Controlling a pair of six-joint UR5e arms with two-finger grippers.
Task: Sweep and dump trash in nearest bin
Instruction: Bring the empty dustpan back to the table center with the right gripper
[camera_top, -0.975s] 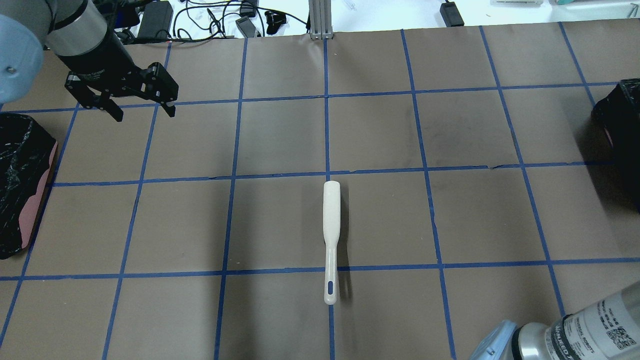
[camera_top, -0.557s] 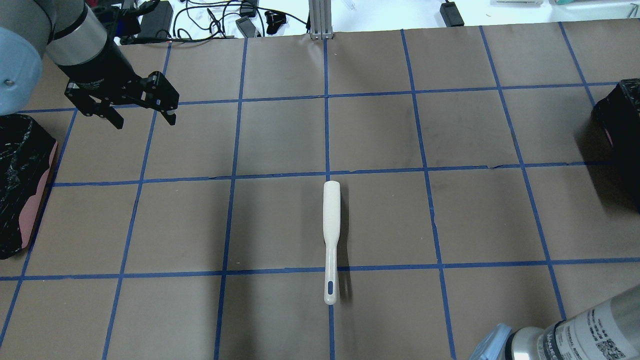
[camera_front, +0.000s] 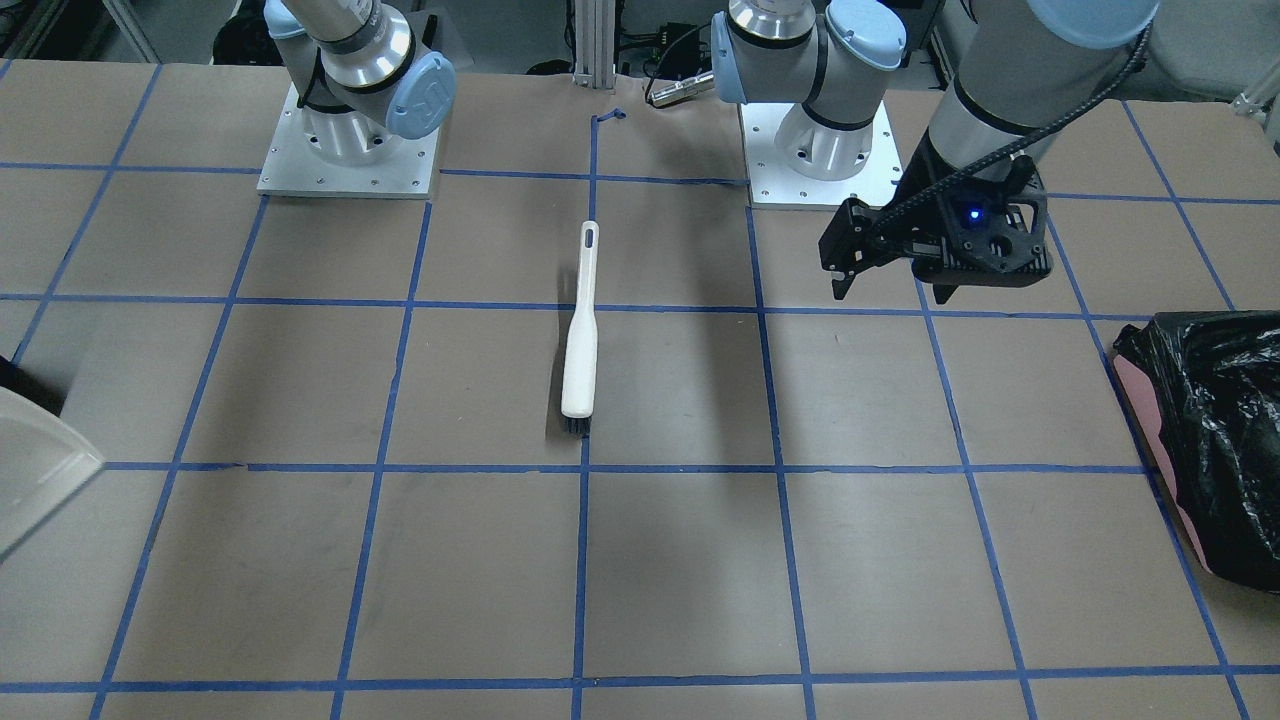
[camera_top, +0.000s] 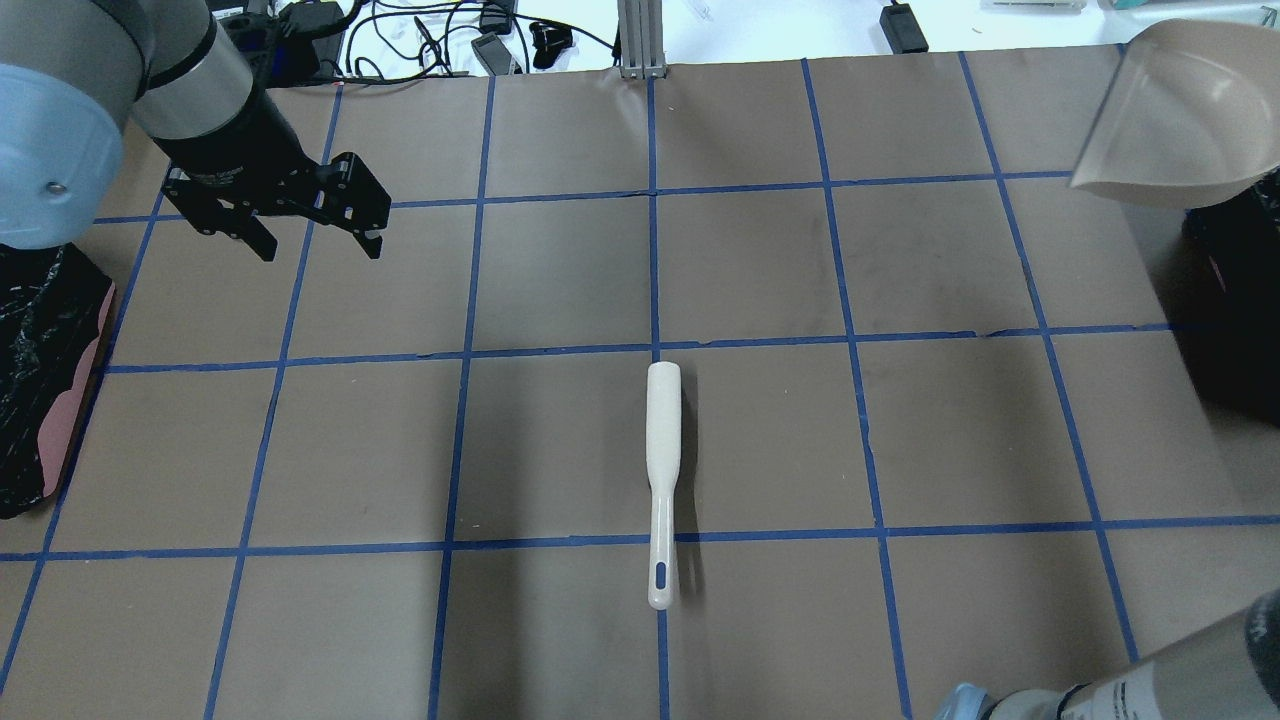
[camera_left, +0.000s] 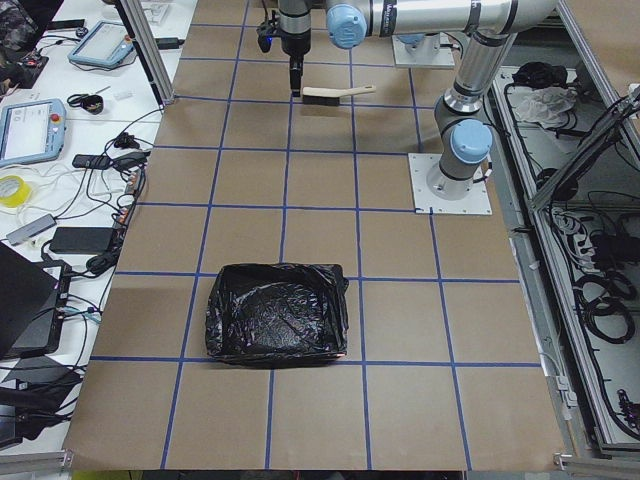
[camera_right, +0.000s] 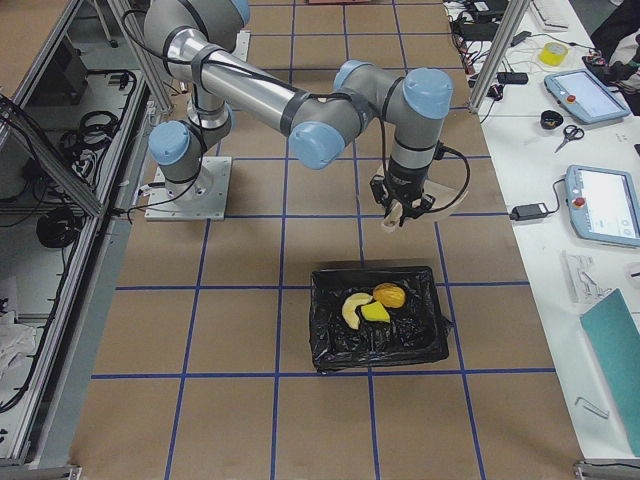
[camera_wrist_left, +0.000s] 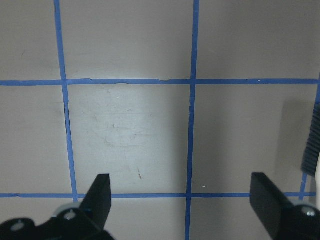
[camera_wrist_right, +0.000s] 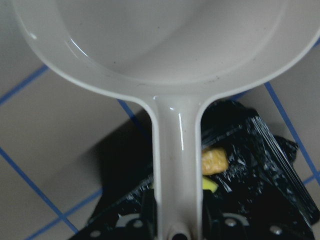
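My left hand (camera_top: 315, 235) hangs over the desk (camera_top: 760, 280) in the upper left of the overhead view. Its two fingers are spread wide, with nothing between them and nothing touching them. From its wrist camera the fingertips (camera_wrist_left: 100, 192) stand at the bottom corners of the frame over bare brown paper and blue tape lines. The dark bristles of the brush (camera_wrist_left: 312, 140) show at the right edge. The white brush (camera_top: 662, 470) lies flat in the middle of the overhead view, along a tape line, well apart from that hand.

My right hand (camera_right: 405, 212) is closed around the handle of the white dustpan (camera_right: 455, 195). In its wrist view the handle runs down the centre of the frame into the grip. The scoop (camera_wrist_right: 170, 40) fills the top of that frame.

The trash lies together in the black-lined bin (camera_right: 380, 345), just below this hand in the right side view. The tan croissant (camera_right: 352, 308) is on the left of the group. The yellow-and-green sponge (camera_right: 375, 313) touches it, and the golden-brown bread roll (camera_right: 389, 296) sits at the upper right. None of the trash touches the hand or the pan.

A second black-lined bin (camera_top: 40, 350) sits at the left edge of the overhead view, below my left hand.
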